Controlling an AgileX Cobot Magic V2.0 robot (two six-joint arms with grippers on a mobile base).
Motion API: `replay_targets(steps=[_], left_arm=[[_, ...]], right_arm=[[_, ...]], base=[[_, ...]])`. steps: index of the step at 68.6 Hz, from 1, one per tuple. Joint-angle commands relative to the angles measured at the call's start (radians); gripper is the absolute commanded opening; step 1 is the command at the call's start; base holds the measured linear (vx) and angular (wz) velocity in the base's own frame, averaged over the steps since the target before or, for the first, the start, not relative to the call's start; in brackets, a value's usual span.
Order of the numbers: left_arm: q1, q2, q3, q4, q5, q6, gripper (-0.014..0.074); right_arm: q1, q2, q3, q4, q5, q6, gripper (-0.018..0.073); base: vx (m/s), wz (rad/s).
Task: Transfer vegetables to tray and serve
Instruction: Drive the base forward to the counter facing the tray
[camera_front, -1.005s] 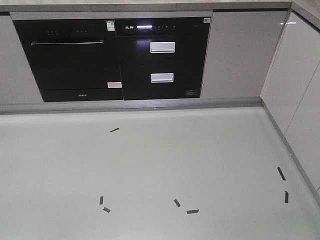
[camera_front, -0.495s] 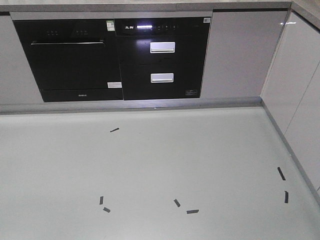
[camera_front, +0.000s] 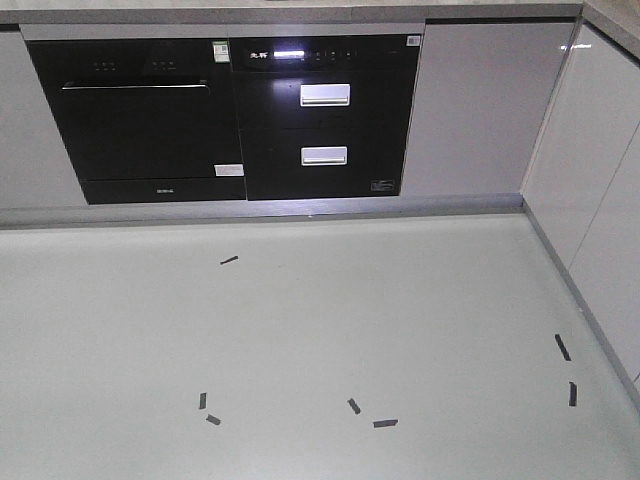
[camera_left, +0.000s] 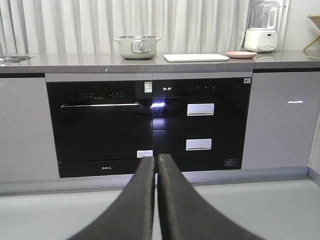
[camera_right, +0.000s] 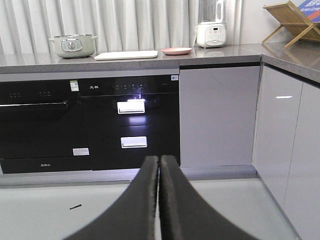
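The left claw is clenched on nothing, and so is the right claw. Both sit well apart from the counter. Up there the tray lies just beside a pink plate. No lettuce shows. A leaf is likely light, limp and easily torn, so it is best pinched gently at its thicker stem end.

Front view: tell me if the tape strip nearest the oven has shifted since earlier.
No; the tape strip keeps its place below the oven.
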Motion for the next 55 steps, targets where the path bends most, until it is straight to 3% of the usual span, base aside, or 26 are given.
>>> replay_targets(steps=[1, 55], left_arm=[[-0.002, -0.015, 0.027, -0.01, -0.075, -0.005, -0.0006], [-0.002, -0.015, 0.027, -0.01, -0.075, -0.005, -0.0006]], right_arm=[[-0.005, -0.008, 0.016, -0.004, -0.077, 0.0, -0.0006], [-0.005, -0.008, 0.016, -0.004, -0.077, 0.0, -0.0006]], base=[[0.0, 0.0], [0.05, -0.01]])
